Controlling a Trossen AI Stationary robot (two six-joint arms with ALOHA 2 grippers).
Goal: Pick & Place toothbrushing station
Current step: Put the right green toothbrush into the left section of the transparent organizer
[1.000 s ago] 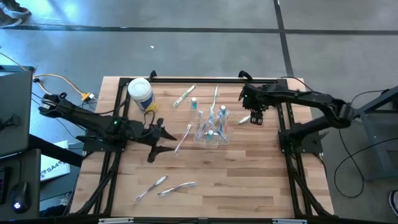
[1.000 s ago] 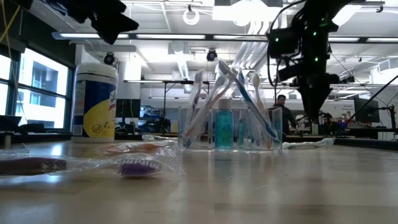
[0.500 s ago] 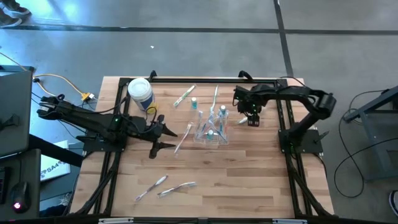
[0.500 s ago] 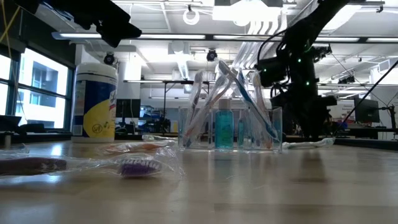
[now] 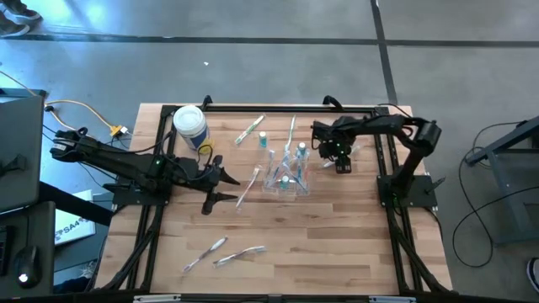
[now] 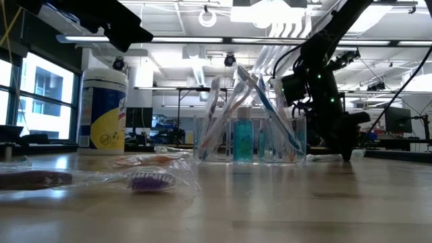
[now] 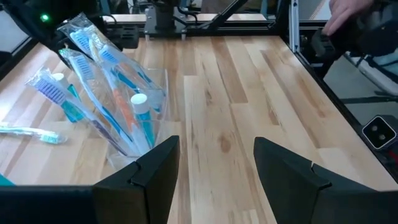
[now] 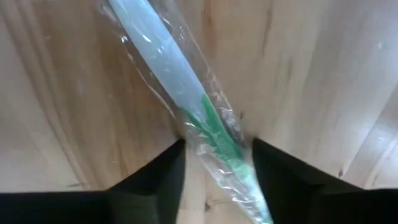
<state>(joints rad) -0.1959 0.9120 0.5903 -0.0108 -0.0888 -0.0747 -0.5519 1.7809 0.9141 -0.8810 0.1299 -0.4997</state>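
Note:
The toothbrushing station [image 5: 285,175], a clear boxy holder with wrapped toothbrushes and small teal bottles, stands on its base mid-table [image 6: 246,138] [image 7: 118,112]. To its right a green-and-white wrapped toothbrush [image 5: 331,160] [image 8: 186,99] lies flat on the wood. My right gripper [image 5: 335,158] [image 6: 344,152] [image 8: 217,168] is down at the table over it, open, with one finger on each side. My left gripper [image 5: 234,188] [image 7: 217,168] hovers open left of the station, nothing between its fingers. My right gripper comes from above, pointing down, its fingers across the wrapped toothbrush at the green part [image 8: 214,134]. The clear wrapper reaches both fingers [image 8: 155,180]; whether they touch it I cannot tell. The toothbrush lies flat on the table.
A white tub with a yellow label [image 5: 189,124] [image 6: 102,111] stands at the far left corner. Loose wrapped toothbrushes lie far of the station [image 5: 248,130], left of it [image 5: 247,187] and near the front [image 5: 223,251]. Black frame rails [image 5: 383,168] run along both table sides.
My right gripper has come down from well above the table to the wood beside the station, shifting slightly toward the table's left and tipping to point a little less steeply down, ending over the wrapped toothbrush. The station and toothbrushes have stayed in place.

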